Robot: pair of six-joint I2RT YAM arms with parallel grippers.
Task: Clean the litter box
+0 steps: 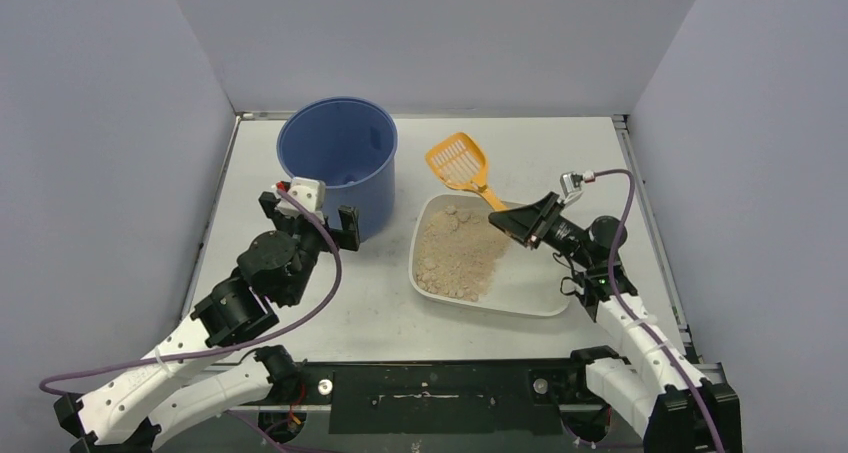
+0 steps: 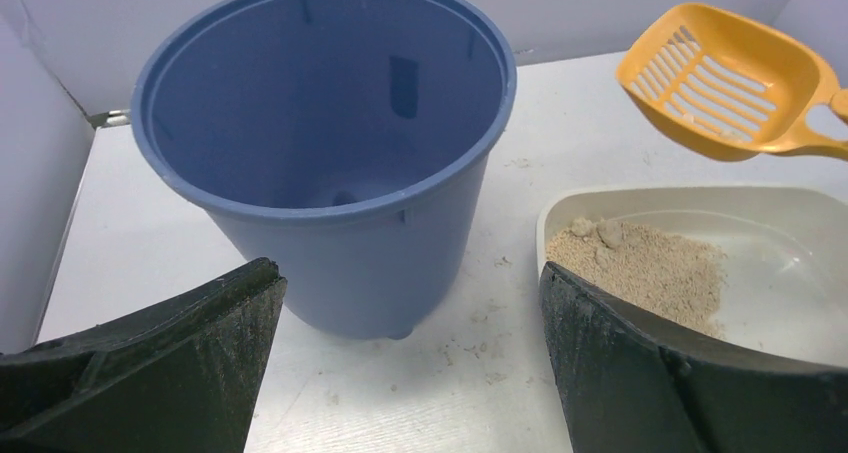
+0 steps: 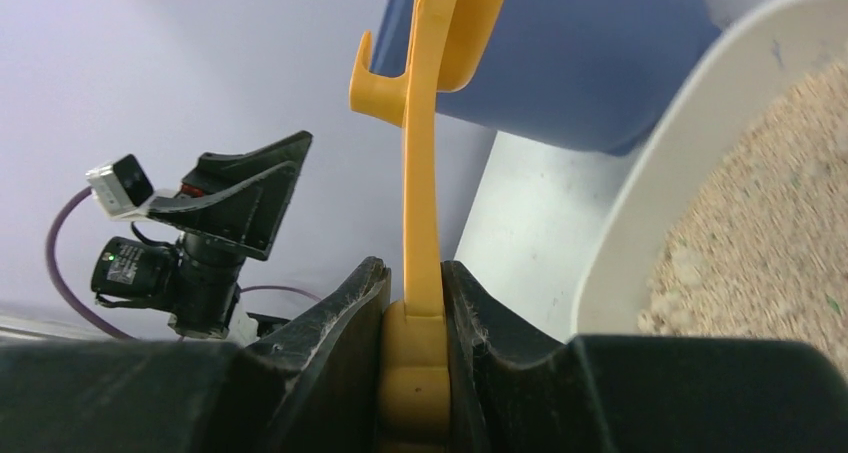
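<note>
The white litter box [image 1: 530, 298] lies right of centre, its tan granules [image 1: 460, 253] heaped at the left end with a few clumps on top. My right gripper [image 1: 503, 219] is shut on the handle of the yellow slotted scoop [image 1: 458, 161], which hangs in the air beyond the box's far left corner. In the right wrist view both jaws pinch the scoop handle [image 3: 421, 223]. My left gripper [image 1: 312, 213] stands open just in front of the blue bucket [image 1: 338, 158], with nothing between its fingers [image 2: 180, 363]. The scoop [image 2: 725, 78] seen from the left wrist holds only a few grains.
Grey walls close in the table on three sides. Loose grains speckle the tabletop [image 2: 480, 348] between bucket and litter box [image 2: 800, 263]. The bucket [image 2: 330, 153] shows nothing inside.
</note>
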